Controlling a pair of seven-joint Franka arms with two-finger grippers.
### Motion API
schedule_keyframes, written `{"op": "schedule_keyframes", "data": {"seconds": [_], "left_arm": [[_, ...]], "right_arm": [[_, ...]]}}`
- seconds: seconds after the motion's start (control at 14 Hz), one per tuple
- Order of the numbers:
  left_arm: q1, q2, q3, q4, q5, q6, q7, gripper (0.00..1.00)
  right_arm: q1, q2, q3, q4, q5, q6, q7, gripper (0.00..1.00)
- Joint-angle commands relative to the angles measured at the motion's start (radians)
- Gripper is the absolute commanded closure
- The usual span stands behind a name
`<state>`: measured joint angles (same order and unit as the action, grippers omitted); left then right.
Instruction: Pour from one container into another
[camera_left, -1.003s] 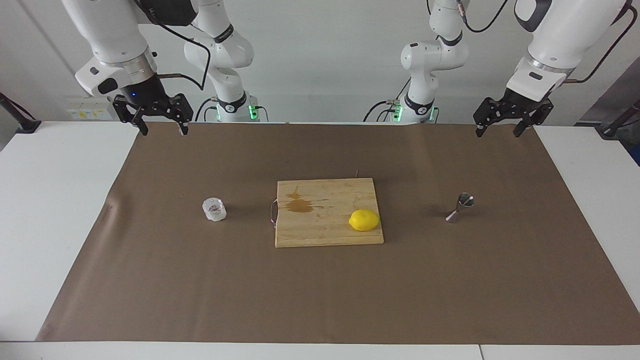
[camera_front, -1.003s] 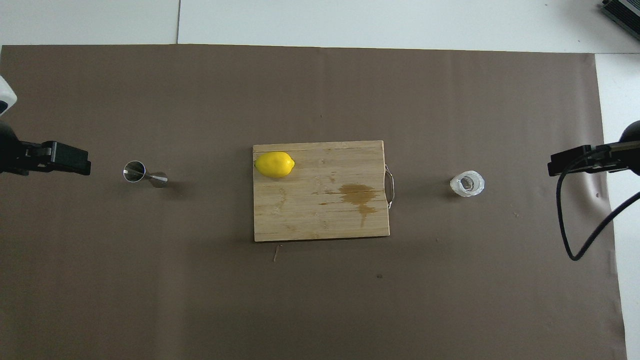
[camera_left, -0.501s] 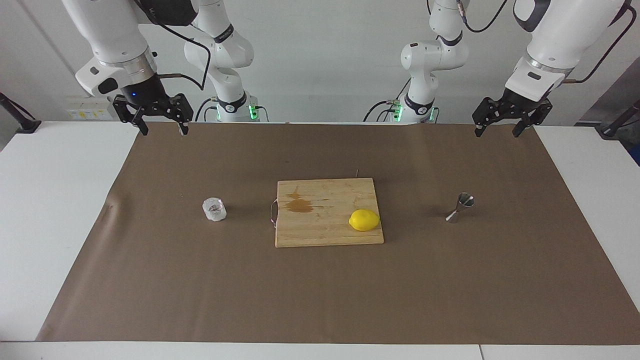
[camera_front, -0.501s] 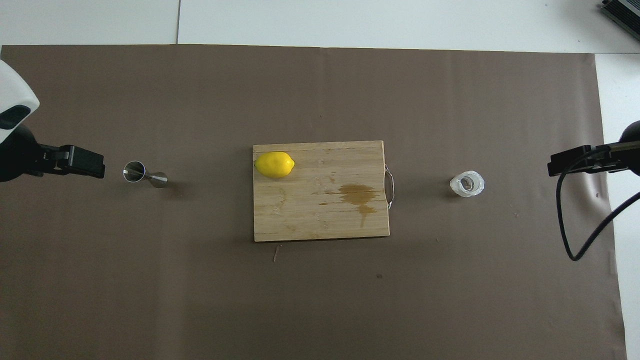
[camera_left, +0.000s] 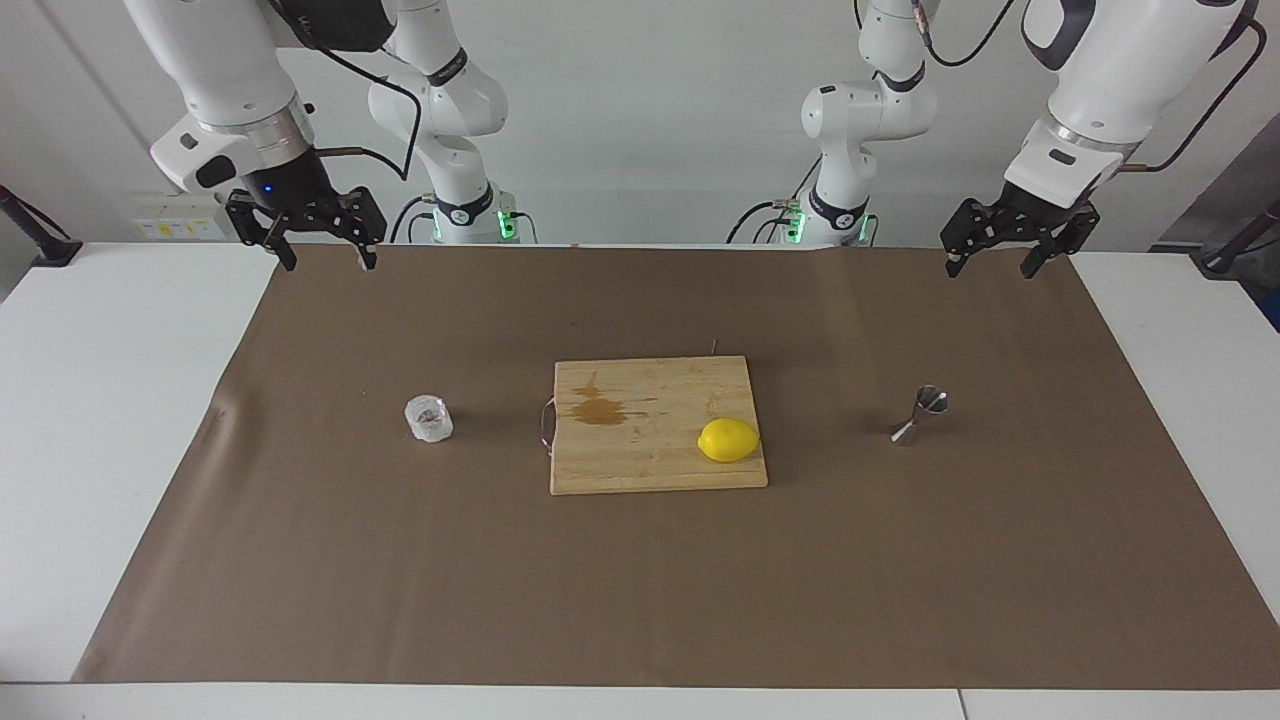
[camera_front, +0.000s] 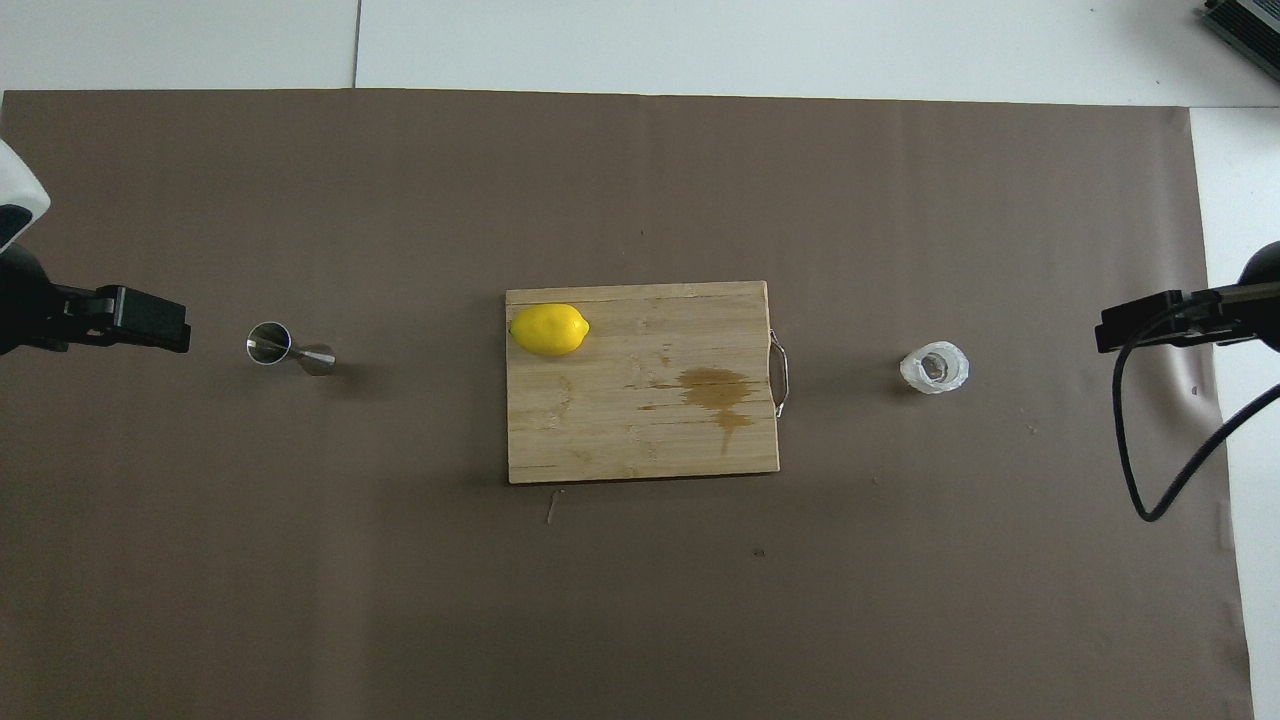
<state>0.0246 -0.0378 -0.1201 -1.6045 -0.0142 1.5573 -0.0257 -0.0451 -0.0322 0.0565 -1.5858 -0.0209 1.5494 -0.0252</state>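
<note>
**A:** What is laid out, biggest first?

**B:** A white bench carries a wide brown paper sheet that covers most of it. At the sheet's middle lies a wooden cutting board, with a metal handle on the edge toward the right arm's end and a brown stain on its surface. I'll place everything from that board.

**A:** Where are the arms?

**B:** Both hang raised over the sheet's two opposite ends. The right pincer is up over the middle of the side at the right arm's end, its fingers spread wide and holding nothing. The left pincer is up over the middle of the side at the left arm's end, also spread wide and empty. Neither is near the board.

**A:** And the smaller things?

**B:** A yellow lemon lies on the board, at the corner farther from the robots toward the left arm's end. The clear glass cup stands upright on the sheet beside the board's handle edge, toward the right arm's end, apart from the board. The steel jigger, hourglass-shaped, stands on the sheet well apart from the board toward the left arm's end, about level with the lemon.
</note>
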Motion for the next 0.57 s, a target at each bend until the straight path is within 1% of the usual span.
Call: {"op": "schedule_keyframes", "data": {"seconds": [0.0,0.14,0.29,0.5], "left_arm": [[0.04,0.05,0.0,0.037,-0.024,-0.017,0.012,0.0],[0.067,0.046,0.0,0.012,-0.044,-0.003,0.009,0.0],[0.064,0.042,0.002,0.009,-0.039,0.0,0.003,0.0],[0.055,0.013,0.002,-0.012,-0.035,-0.009,-0.008,0.0]], "right_arm": [[-0.012,-0.017,0.005,-0.013,0.006,-0.005,-0.024,0.0],[-0.012,-0.017,0.005,-0.011,0.006,-0.005,-0.024,0.0],[-0.013,-0.017,0.005,-0.013,0.006,-0.005,-0.024,0.0],[-0.013,-0.017,0.005,-0.013,0.006,-0.005,-0.024,0.0]]}}
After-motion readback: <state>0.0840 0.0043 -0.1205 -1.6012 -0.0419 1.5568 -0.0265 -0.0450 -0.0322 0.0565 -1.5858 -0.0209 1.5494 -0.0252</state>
